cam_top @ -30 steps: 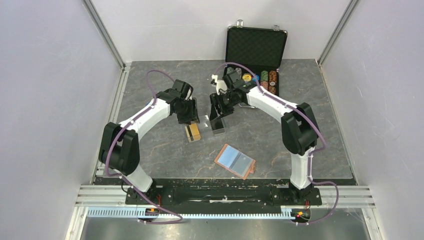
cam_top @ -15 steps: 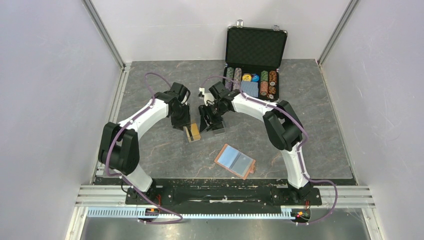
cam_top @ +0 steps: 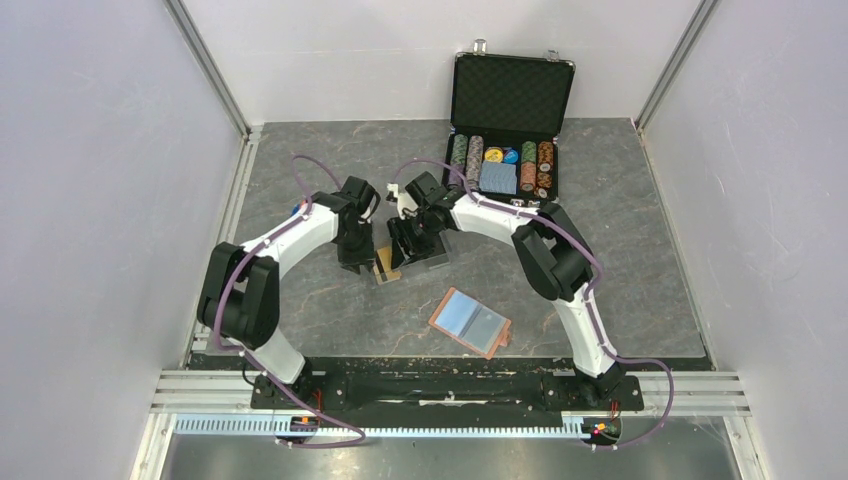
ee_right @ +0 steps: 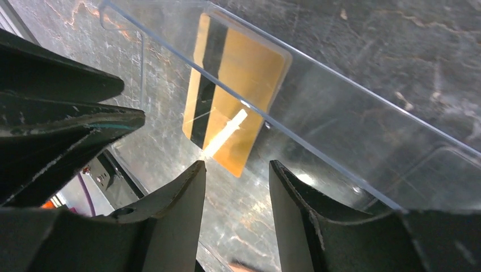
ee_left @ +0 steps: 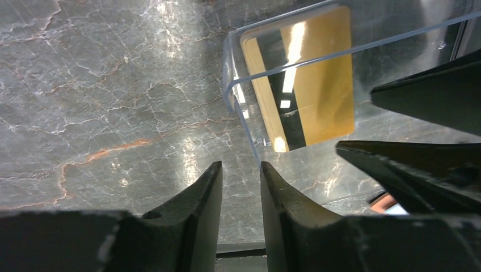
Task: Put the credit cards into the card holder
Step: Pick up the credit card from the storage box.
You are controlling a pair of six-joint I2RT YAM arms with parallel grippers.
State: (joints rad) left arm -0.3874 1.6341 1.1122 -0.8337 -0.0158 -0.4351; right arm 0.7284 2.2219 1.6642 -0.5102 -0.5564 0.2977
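While left hand [ee_left: 241,170] and right hand [ee_right: 237,170] hang narrowly parted, empty, we see the gold, black-striped plastic credit card [ee_left: 300,79] inside a clear plastic box [ee_left: 231,85]; the tan leather card holder [cam_top: 470,322] lies open, apart.

readable text: none | gold card [ee_left: 323,73]: blank (stripe only)

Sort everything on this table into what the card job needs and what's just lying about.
For the job:
- gold card, inside a clear box
- card holder, lying open

Lying about:
- black poker-chip case
- chips in it
- blue deck among them
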